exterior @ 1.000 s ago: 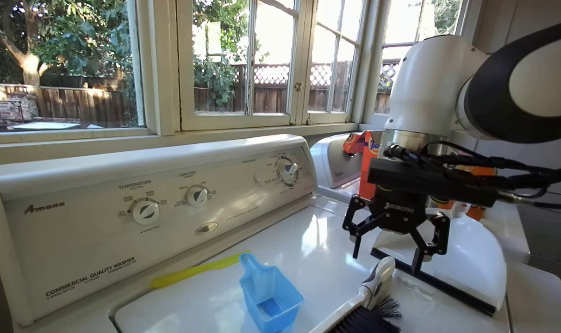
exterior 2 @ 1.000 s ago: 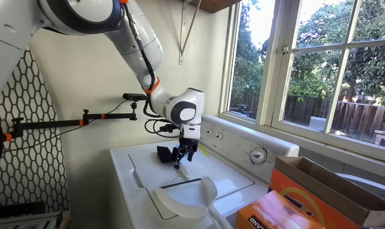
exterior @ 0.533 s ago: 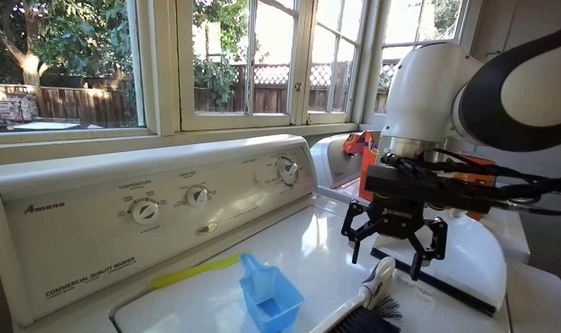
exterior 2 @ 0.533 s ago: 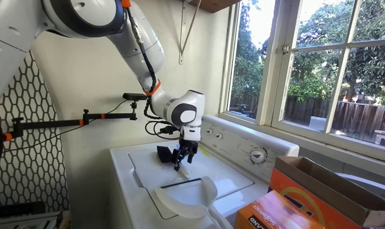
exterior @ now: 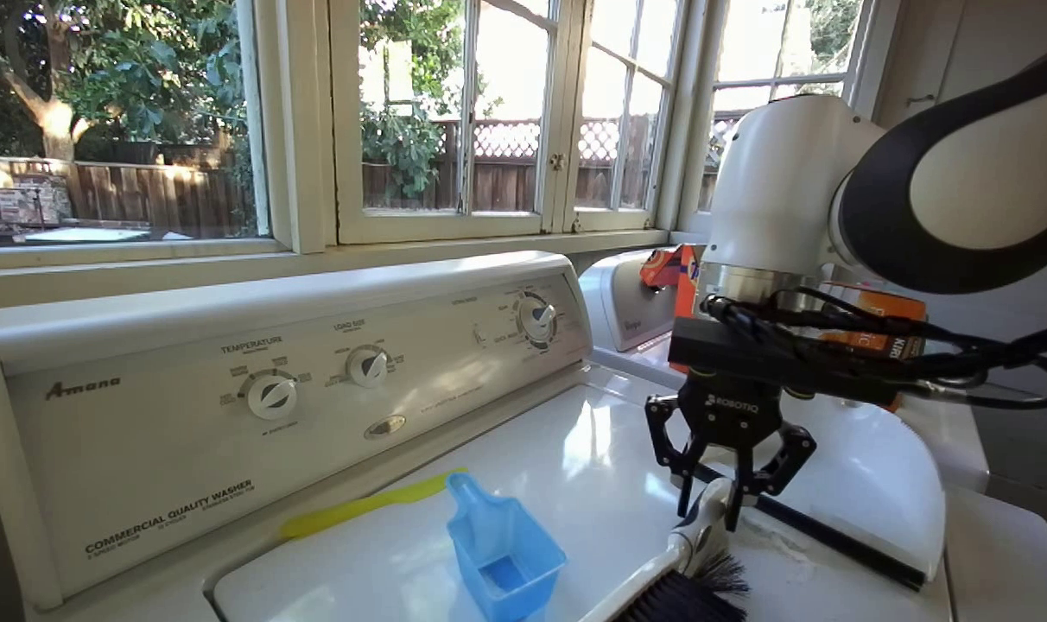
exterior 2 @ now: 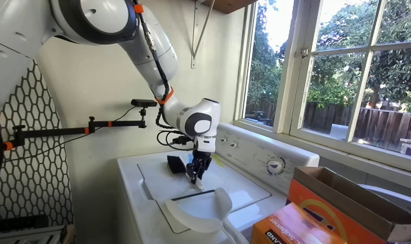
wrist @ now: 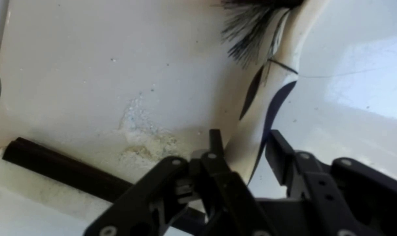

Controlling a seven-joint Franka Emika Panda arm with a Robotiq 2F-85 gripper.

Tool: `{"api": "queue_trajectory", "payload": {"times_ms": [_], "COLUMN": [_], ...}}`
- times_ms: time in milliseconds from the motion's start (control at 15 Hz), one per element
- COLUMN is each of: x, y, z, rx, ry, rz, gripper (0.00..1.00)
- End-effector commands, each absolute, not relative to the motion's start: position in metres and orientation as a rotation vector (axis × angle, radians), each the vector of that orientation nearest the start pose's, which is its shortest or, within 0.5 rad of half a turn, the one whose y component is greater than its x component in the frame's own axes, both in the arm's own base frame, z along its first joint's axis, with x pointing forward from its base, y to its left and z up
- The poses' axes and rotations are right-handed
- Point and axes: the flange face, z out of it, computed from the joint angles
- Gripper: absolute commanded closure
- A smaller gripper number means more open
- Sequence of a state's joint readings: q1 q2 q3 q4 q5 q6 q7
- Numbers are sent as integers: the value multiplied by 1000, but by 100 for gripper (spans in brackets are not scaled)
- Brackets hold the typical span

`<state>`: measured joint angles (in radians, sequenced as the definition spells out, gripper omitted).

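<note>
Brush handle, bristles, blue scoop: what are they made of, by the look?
Brush handle: probably hard plastic, going by its smooth white curve; dark inlays may be rubber.
Bristles: likely synthetic fibre: dark, straight, splayed strands.
Blue scoop: likely thin, translucent plastic; light seems to pass through its walls.

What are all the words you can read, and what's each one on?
"Amana": washer panel.
"TEMPERATURE": above a panel knob.
"LOAD SIZE": above the next knob.
"COMMERCIAL QUALITY WASHER": low on the panel.
"ROBOTIQ": black gripper.
"Softener": small orange box.
"LAND": same box.
Too small or blurred: marks around the knobs, print under "WASHER", the oval badge and the name on the machine behind.
Mostly hidden: letters on the open box.
</note>
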<state>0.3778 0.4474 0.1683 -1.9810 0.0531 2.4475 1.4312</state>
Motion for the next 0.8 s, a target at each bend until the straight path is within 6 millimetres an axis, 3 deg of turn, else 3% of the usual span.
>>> {"api": "queue_trajectory", "payload": {"times_ms": [0,67,400,733], "x": [535,539,552,565], "y": [317,315,307,301], "z": [248,252,267,283], "rx": [-2693,-2665,-2543,-2434], "ry": [1422,1425,1419,1275], "rz": [99,99,63,-45], "gripper": [90,95,93,93]}}
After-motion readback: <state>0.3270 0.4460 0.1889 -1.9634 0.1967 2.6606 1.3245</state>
